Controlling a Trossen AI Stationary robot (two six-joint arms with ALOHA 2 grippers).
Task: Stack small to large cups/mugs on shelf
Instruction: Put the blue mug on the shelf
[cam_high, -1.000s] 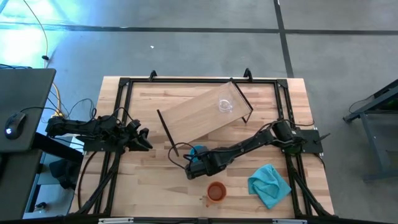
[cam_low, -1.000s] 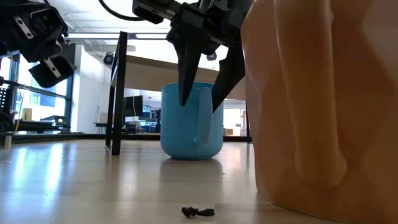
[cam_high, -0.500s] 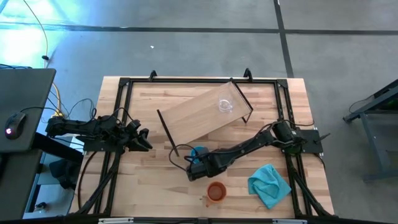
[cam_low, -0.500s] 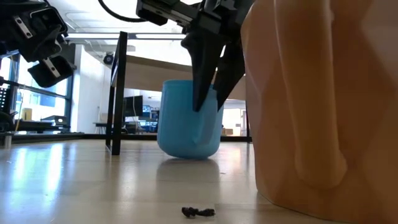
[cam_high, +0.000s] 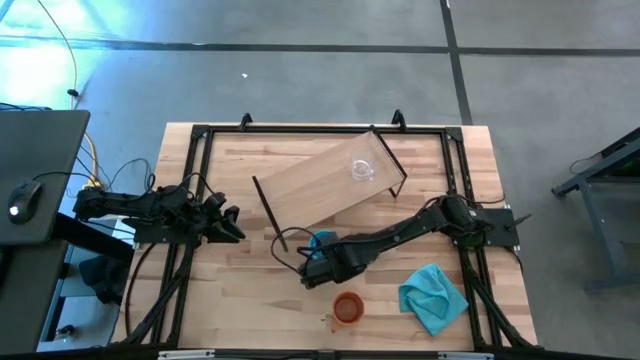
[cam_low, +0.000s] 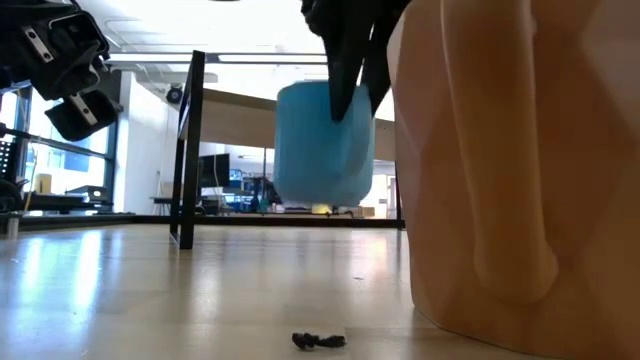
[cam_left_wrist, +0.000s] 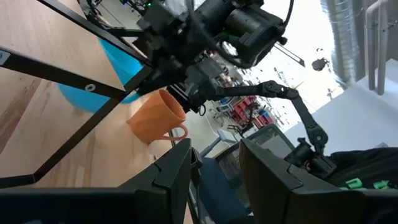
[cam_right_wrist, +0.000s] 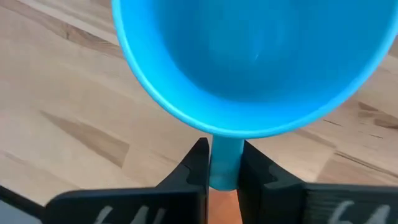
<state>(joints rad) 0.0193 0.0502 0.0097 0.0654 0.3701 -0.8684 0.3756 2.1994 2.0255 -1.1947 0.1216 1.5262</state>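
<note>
Nearest, the orange-brown mug (cam_high: 347, 308) sat on the counter (cam_high: 230, 310). Beyond it, the right end effector (cam_right_wrist: 224, 163) was clamped on the blue mug (cam_low: 325, 145) by its handle, a rigid, light, smooth piece that could swing. A second earlier it stood on the counter; now it hung clear, near the shelf (cam_high: 325, 182) holding the clear cup (cam_high: 361, 169). The left end effector (cam_high: 228, 222) waited far left, fingers apart.

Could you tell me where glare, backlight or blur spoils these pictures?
Low view: bright windows behind silhouette the right gripper; the orange-brown mug looms close and soft. Left wrist view: background blown out white. High view: blue glare in the floor's corner.
</note>
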